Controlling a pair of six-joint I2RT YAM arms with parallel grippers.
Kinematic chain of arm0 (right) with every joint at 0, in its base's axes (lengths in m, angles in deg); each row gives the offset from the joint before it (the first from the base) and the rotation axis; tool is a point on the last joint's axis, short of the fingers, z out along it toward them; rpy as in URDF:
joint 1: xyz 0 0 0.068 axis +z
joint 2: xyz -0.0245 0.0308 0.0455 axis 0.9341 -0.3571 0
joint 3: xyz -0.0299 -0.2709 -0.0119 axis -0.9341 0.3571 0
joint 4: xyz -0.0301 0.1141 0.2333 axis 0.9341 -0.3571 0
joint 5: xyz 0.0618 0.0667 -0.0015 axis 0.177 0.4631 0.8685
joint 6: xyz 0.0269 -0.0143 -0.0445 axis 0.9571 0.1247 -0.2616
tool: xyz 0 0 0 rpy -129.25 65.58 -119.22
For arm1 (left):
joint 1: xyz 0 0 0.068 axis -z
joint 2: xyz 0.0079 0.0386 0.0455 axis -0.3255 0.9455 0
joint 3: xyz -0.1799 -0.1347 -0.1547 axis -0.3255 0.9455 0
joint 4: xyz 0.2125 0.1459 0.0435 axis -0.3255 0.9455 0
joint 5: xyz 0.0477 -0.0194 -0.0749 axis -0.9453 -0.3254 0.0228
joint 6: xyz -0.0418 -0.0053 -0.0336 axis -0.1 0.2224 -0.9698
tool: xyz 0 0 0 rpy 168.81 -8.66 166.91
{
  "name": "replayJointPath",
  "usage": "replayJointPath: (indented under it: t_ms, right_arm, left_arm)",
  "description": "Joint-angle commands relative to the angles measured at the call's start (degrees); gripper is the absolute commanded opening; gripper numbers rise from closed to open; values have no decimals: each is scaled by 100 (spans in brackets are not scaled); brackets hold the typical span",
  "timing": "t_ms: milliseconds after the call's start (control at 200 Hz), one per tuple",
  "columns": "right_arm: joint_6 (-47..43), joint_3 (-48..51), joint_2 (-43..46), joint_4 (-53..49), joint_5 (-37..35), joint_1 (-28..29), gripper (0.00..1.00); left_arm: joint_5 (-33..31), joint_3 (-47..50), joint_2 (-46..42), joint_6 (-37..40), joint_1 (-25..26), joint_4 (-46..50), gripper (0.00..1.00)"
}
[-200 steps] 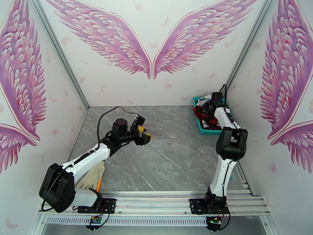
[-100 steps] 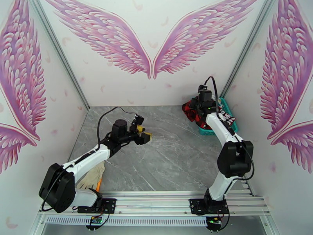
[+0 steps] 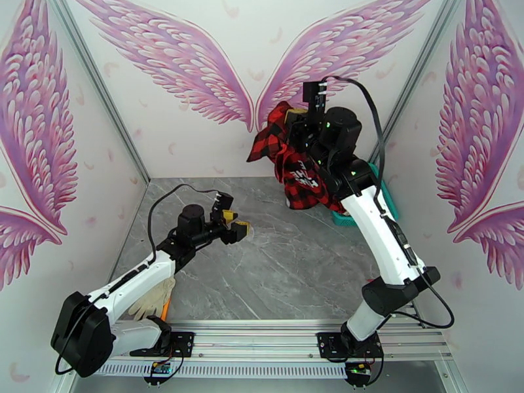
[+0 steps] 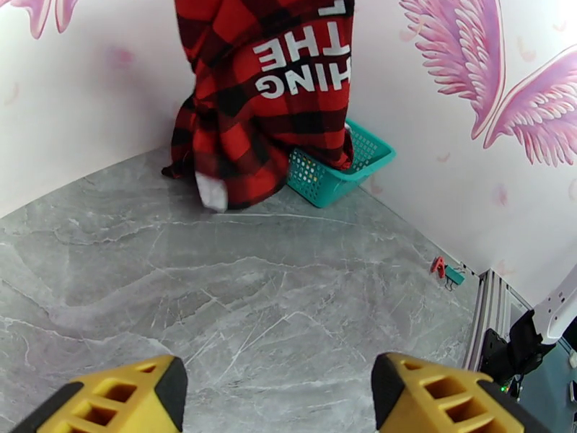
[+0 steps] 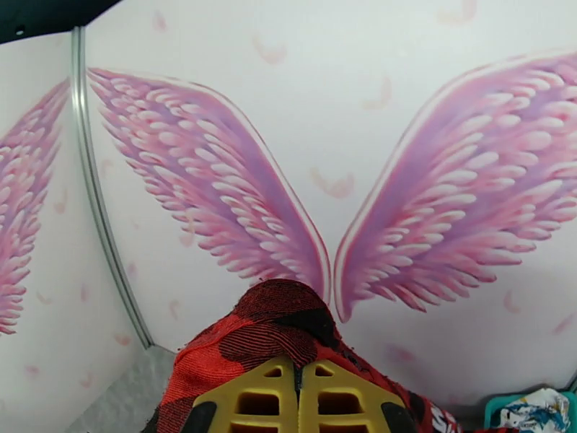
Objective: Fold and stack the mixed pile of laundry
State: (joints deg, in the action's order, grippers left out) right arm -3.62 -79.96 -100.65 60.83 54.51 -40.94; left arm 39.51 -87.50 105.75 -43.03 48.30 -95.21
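While the red-and-black checked shirt (image 3: 298, 168) hangs from the right gripper (image 3: 296, 119) left of the teal basket (image 3: 340, 219), its white letters show upside down in the left wrist view. The cloth is bunched at the top and falls in loose folds. Its lower end reaches the basket's rim on the side toward the left arm; whether it rests on the tabletop (image 3: 275, 263) I cannot tell. The white garment with blue print (image 5: 537, 413) lies inside the basket. A beige glove (image 3: 152, 299) lies far from the basket, at the near edge beside the left arm's base. The right arm is stretched up, its gripper high over the tabletop left of the basket and clamped tight on the shirt's top fold. The left arm reaches low over the tabletop, well apart from the basket, and the left gripper (image 3: 236, 225) faces it with jaws wide apart, holding nothing.
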Motion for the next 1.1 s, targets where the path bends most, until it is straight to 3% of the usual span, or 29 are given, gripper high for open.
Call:
replayJointPath:
  t_ms: [0,165,300,445,695,760,820,860,1005,1095]
  right_arm:
    - [-26,-833,-450,-698,402,175,0]
    - [280,-942,-776,-1352,308,304,0]
    - [622,-207,-781,-1768,-2,306,0]
    - [771,2292,299,-1095,-550,189,0]
    - [1671,5694,2213,-1244,-867,-1109,0]
    - [1857,6389,2555,-1334,-919,-1366,15]
    - [2031,6809,2729,-1438,-881,-1513,43]
    - [2069,6946,2768,-1561,-913,-1531,54]
    - [2064,6937,2828,-1923,-1192,-1531,65]
    - [1929,6658,2687,-2051,-915,-1536,67]
  left_arm:
    - [-191,96,-495,56,22,342,73]
    - [-516,247,-1156,138,17,833,74]
    - [-884,421,-1578,166,5,1310,75]
    - [-1266,569,-1623,-65,-41,1710,75]
    - [-1485,705,-834,-805,-348,1594,77]
    - [-1496,642,-451,-989,-469,1543,76]
    - [-1440,595,-77,-1142,-581,1415,76]
    - [-1413,524,177,-1222,-633,1324,76]
    - [-1315,69,1033,-1242,-683,1291,72]
    - [-1254,-229,1485,-1154,-689,1335,71]
